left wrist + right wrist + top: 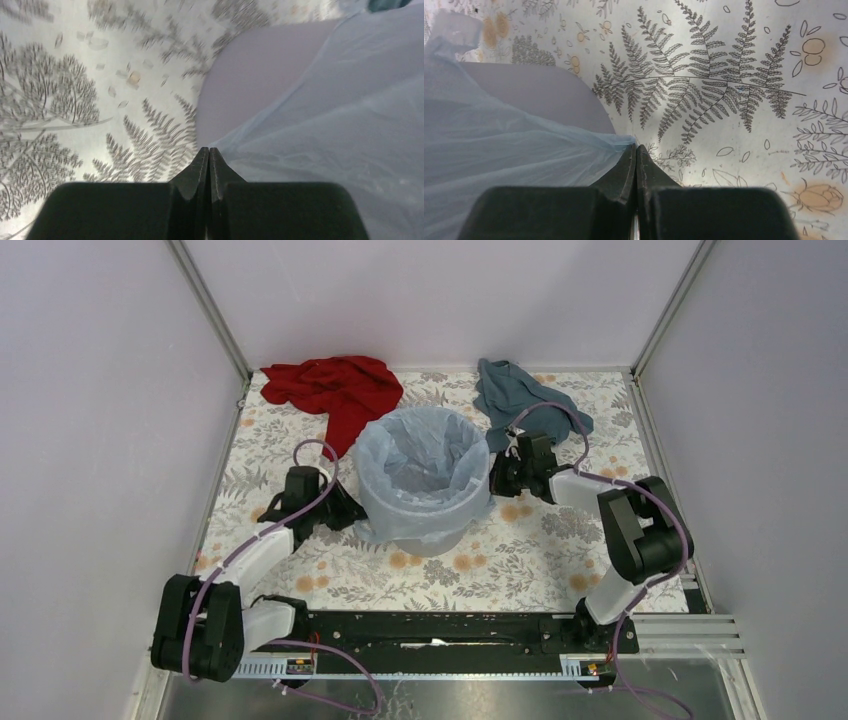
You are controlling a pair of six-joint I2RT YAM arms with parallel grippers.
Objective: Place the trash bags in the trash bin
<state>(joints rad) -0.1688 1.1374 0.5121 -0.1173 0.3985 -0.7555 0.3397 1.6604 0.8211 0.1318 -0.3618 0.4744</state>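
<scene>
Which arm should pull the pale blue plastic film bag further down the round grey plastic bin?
Probably left: left gripper pinches the pale blue film bag higher on the grey bin; right gripper holds it low, near the table.

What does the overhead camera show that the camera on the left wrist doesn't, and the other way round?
Only the overhead view shows the red cloth at the far side, the right arm, and the open top of the bin lined by the trash bag. Only the left wrist view shows the left hand up close, its fingers pressed together on the bag's edge. Both show the pale blue bag, the grey bin and the flower-patterned table.
</scene>
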